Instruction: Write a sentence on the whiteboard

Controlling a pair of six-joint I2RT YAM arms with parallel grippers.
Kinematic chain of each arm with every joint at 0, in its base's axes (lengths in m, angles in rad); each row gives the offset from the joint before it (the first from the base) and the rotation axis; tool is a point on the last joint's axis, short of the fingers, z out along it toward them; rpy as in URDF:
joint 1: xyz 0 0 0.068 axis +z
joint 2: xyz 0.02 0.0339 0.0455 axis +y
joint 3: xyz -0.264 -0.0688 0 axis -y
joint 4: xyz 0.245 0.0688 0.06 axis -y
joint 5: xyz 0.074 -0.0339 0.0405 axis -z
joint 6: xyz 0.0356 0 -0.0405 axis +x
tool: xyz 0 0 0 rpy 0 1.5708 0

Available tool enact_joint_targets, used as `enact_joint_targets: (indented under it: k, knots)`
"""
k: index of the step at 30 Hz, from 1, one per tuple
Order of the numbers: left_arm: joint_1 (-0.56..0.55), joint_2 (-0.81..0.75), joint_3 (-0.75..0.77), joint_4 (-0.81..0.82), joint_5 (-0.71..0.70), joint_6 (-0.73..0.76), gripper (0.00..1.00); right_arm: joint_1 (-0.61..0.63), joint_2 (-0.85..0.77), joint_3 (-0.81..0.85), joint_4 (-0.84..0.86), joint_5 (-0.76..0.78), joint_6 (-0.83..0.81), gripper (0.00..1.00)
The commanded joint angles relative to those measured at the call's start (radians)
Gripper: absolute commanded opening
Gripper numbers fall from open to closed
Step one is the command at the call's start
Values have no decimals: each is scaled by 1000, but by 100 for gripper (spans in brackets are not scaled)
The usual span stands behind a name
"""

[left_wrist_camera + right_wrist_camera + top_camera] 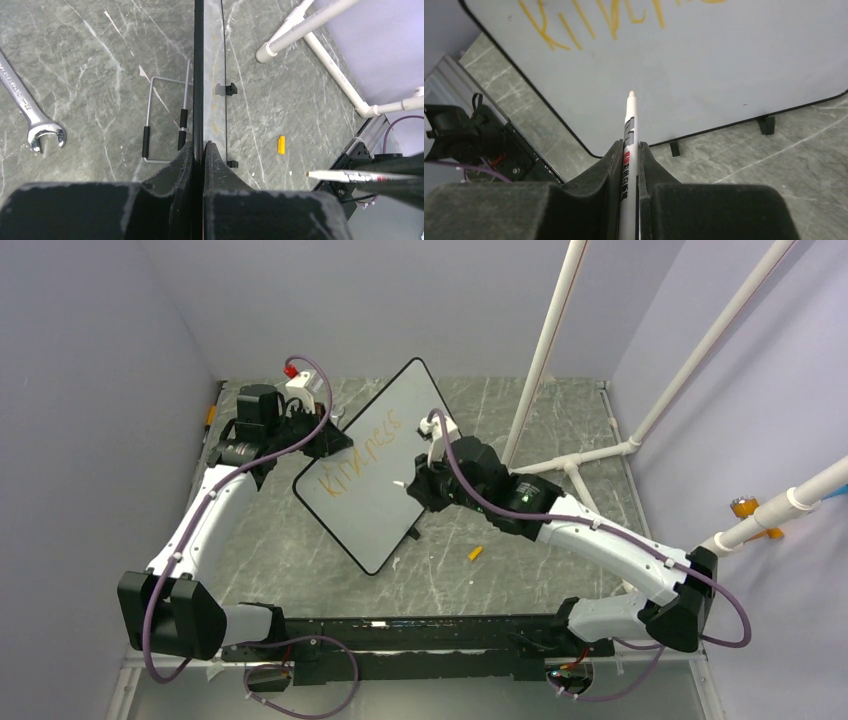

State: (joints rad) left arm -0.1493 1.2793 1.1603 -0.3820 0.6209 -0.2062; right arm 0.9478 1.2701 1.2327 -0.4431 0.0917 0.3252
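The whiteboard point(385, 515) is propped up at a tilt in mid-table, white with a thin black frame. One orange-yellow word point(362, 454) runs across its upper half, and its bottom shows in the right wrist view point(589, 20). My left gripper point(335, 440) is shut on the board's left edge; the left wrist view shows the frame point(198, 75) edge-on between the fingers point(186, 160). My right gripper point(630, 147) is shut on a white marker point(629, 127). Its tip points at the bare lower part of the board point(704, 65), with a gap visible in the left wrist view point(320, 175).
A small orange cap point(475, 553) lies on the grey table right of the board. A wrench point(31, 116) and a bent wire stand point(165, 120) lie behind the board. White pipes point(545, 350) rise at the back right. Purple walls close in both sides.
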Motion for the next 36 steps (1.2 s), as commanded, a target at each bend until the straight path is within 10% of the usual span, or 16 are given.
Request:
enact_joint_targets:
  k: [1, 16, 36]
  knots:
    - [2, -31, -14, 90, -100, 36, 0, 51, -68, -55, 89, 47, -55, 0]
    - [-1, 60, 53, 79, -115, -18, 0, 171, -134, -203, 192, 28, -149, 0]
    - [33, 141, 88, 145, -71, -3, 0, 209, 246, 76, 227, 32, -260, 0]
